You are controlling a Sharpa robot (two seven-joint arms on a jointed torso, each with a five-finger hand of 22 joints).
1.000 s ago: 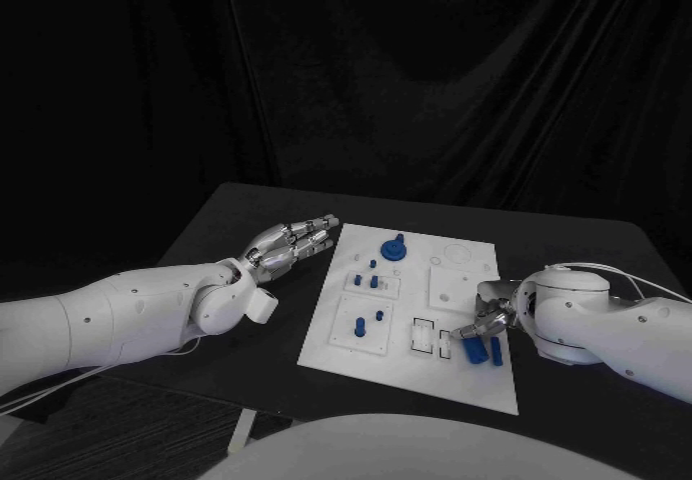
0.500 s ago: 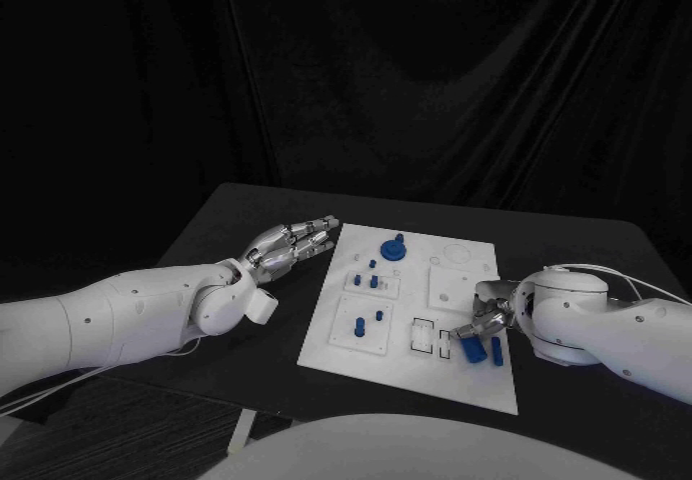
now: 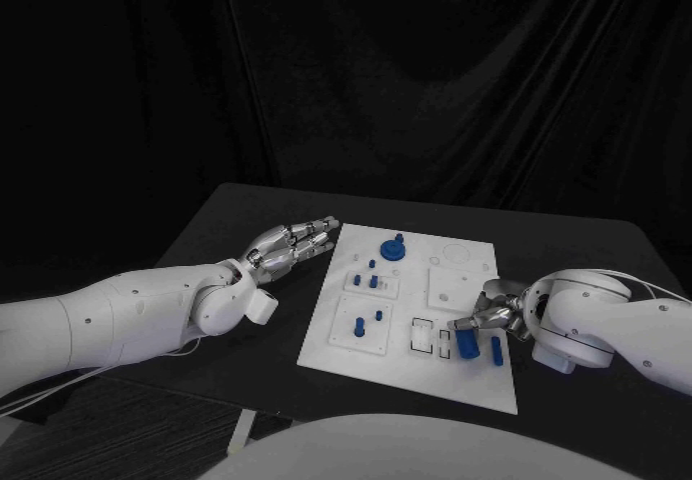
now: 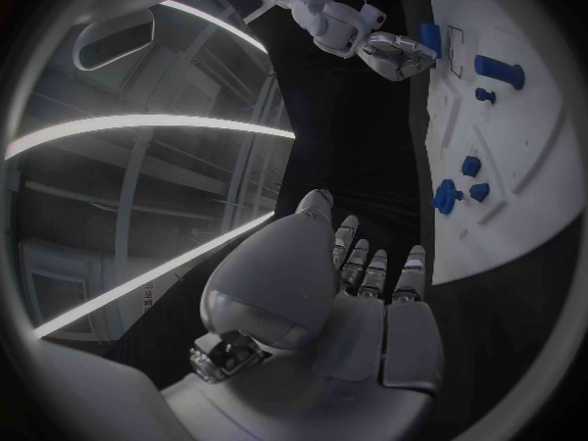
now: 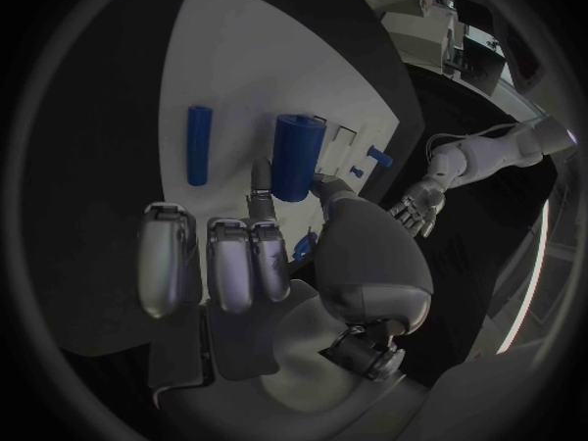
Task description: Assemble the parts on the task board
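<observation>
Black desk point(image 3: 231, 215) under dark drapes carries the white task board point(image 3: 404, 375), dotted with small blue parts, a round knobbed one point(image 3: 394, 247) at its far end. Beside the board's near right corner, the right hand point(image 3: 485, 318) pinches a stubby blue cylinder point(image 5: 295, 156) between thumb and finger, with a slim blue rod point(image 5: 199, 145) lying just beyond it. Off the board's other edge, the left hand point(image 3: 289, 246) hovers with fingers straight and slightly apart, grasping nothing.

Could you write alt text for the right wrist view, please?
The right hand pinches a thick blue cylinder between its fingers over the white task board. A slimmer blue cylinder lies on the board beside it, and the left hand hangs beyond.
</observation>
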